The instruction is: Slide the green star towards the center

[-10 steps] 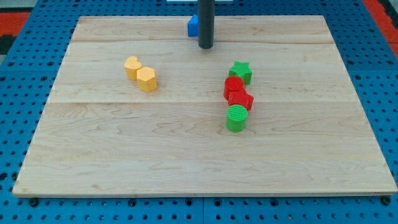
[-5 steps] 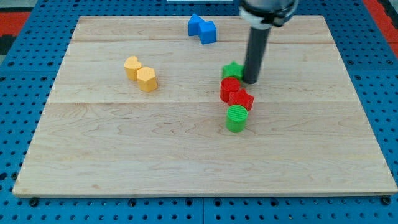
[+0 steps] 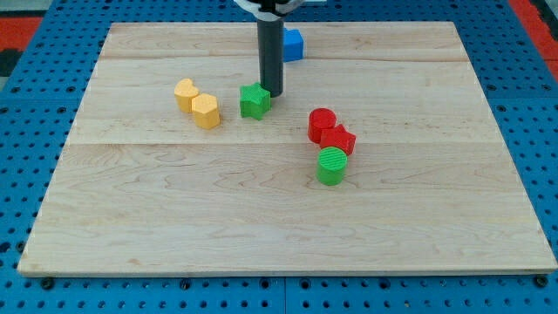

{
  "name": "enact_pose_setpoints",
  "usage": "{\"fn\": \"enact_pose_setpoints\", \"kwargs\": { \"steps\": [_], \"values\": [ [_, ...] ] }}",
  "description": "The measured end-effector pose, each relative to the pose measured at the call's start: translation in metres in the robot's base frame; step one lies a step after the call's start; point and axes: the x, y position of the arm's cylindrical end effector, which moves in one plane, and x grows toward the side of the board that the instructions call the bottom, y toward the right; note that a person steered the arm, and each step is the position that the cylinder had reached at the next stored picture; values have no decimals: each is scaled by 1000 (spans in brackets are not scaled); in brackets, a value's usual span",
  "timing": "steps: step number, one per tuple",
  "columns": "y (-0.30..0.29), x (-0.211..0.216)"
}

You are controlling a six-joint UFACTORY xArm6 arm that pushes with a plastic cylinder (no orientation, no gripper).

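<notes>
The green star (image 3: 255, 101) sits on the wooden board (image 3: 288, 209), left of the view's middle and a little above it. My tip (image 3: 273, 93) is right at the star's upper right edge, touching or nearly touching it. The dark rod rises from there to the view's top.
Two yellow blocks (image 3: 197, 104) lie touching, left of the star. Two red blocks (image 3: 330, 131) and a green cylinder (image 3: 331, 166) cluster to the star's lower right. A blue block (image 3: 292, 44) sits near the board's top edge, partly hidden behind the rod.
My tip swept from the right side of the star to the left, pushing the green star leftward away from the red blocks. The red blocks shifted slightly.
</notes>
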Motion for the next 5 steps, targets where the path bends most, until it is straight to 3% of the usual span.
{"fn": "enact_pose_setpoints", "kwargs": {
  "steps": [2, 3, 4, 5],
  "values": [
    [-44, 2],
    [-46, 32],
    [-9, 76],
    [5, 93]
  ]
}}
